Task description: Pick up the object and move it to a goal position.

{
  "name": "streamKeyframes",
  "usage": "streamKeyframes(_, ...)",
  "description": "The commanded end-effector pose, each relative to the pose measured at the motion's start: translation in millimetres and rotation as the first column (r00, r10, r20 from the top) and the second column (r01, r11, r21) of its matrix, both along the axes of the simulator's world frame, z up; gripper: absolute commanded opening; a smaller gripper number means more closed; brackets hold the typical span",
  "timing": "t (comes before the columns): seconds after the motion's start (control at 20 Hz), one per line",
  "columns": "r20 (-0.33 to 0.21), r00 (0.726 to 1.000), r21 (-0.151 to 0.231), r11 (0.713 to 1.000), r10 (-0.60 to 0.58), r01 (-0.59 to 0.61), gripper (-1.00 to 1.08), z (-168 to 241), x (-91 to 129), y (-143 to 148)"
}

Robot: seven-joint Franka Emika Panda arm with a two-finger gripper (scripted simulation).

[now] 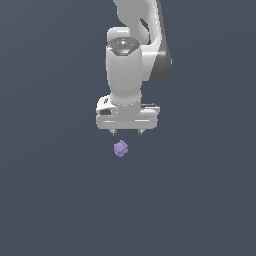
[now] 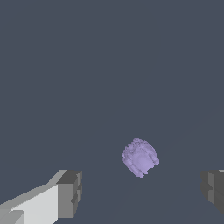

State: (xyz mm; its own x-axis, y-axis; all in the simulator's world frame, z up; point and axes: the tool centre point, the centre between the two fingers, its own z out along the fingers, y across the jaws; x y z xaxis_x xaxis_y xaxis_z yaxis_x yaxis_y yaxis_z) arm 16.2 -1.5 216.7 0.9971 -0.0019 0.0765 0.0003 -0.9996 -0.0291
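The object (image 1: 120, 148) is a small pale purple knobbly blob lying on the dark grey ground, just below the white gripper (image 1: 126, 132) in the exterior view. The gripper hangs over it, pointing down, with its two short fingertips spread wide apart and nothing between them. In the wrist view the object (image 2: 140, 157) lies between the two grey fingertips (image 2: 70, 192), apart from both and about midway. The gripper (image 2: 142, 190) is open and empty.
Only the plain dark grey ground (image 1: 50, 200) surrounds the object. The white arm (image 1: 132, 45) rises up out of the exterior view's top.
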Motion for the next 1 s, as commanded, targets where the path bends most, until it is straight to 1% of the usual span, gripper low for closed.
streamKeyframes(0.0,0.002,1.0,0.003,1.0,0.011,-0.011,1.0,1,0,2)
streamKeyframes(0.2,0.002,1.0,0.002,1.0,0.009,-0.009,1.0,1,0,2)
streamKeyframes(0.45,-0.003,1.0,0.005,1.0,-0.028,0.028,1.0,-5,-1,0)
streamKeyframes(0.75,-0.015,0.993,0.01,0.993,-0.119,0.119,1.0,-19,-3,-3)
streamKeyframes(0.95,-0.027,0.978,0.012,0.978,-0.207,0.208,1.0,-33,-6,-7)
